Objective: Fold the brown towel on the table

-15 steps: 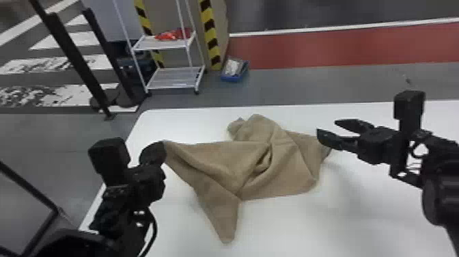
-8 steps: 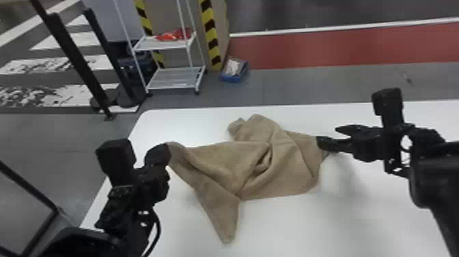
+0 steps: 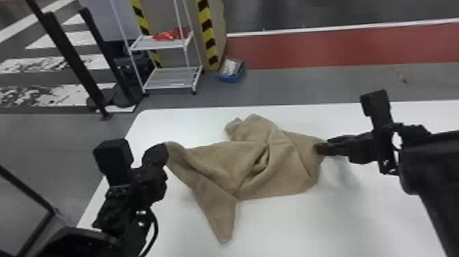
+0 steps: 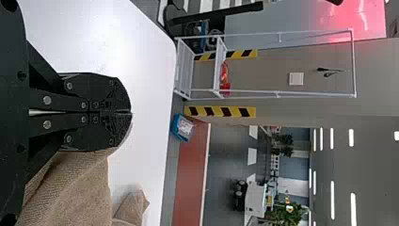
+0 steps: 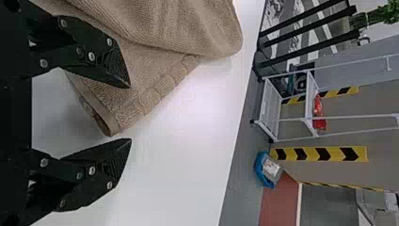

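While the brown towel (image 3: 280, 174) lies rumpled on the white table (image 3: 341, 225), the left gripper (image 3: 165, 153) pinches its raised left end between closed fingers, and the right gripper (image 3: 318, 149) is partly open and closing at its right edge.

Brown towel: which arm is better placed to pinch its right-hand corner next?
Right, I'd say: that corner shows between the right tool's open fingers, while the left tool is shut on the towel's left end.
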Robot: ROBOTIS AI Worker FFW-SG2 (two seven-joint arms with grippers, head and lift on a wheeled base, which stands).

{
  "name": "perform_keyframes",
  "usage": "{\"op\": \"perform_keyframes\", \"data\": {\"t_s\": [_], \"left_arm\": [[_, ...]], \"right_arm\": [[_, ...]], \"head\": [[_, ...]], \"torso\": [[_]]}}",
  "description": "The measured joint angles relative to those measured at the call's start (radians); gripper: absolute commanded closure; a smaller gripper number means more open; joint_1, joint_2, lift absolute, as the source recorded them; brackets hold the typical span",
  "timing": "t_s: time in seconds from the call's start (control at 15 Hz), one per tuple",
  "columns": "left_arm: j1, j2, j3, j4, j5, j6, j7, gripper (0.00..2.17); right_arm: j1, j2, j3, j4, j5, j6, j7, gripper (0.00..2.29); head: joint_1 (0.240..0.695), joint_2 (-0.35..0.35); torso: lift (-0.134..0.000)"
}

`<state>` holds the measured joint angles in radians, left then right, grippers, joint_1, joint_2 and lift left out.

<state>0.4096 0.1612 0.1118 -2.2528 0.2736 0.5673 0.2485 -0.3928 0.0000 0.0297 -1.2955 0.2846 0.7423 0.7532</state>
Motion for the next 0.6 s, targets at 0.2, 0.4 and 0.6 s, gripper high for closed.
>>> {"op": "perform_keyframes", "data": {"t_s": [0.2, 0.4, 0.6], "left_arm": [[-0.004, 0.000, -0.001, 0.005, 0.000, 0.000, 0.000, 1.74], [-0.003, 0.000, 0.003, 0.005, 0.001, -0.003, 0.000, 1.74], [-0.002, 0.000, 0.010, 0.005, 0.001, -0.006, 0.000, 1.74]], "right_arm": [[0.000, 0.000, -0.002, -0.011, -0.008, 0.037, 0.042, 1.90], [0.027, 0.000, -0.008, -0.067, -0.023, 0.048, 0.063, 2.01], [0.070, 0.000, -0.036, -0.154, -0.058, 0.048, 0.072, 2.01]], "head": [[0.695, 0.208], [0.695, 0.216], [0.695, 0.220]], "torso": [[-0.124], [-0.124], [-0.124]]}}
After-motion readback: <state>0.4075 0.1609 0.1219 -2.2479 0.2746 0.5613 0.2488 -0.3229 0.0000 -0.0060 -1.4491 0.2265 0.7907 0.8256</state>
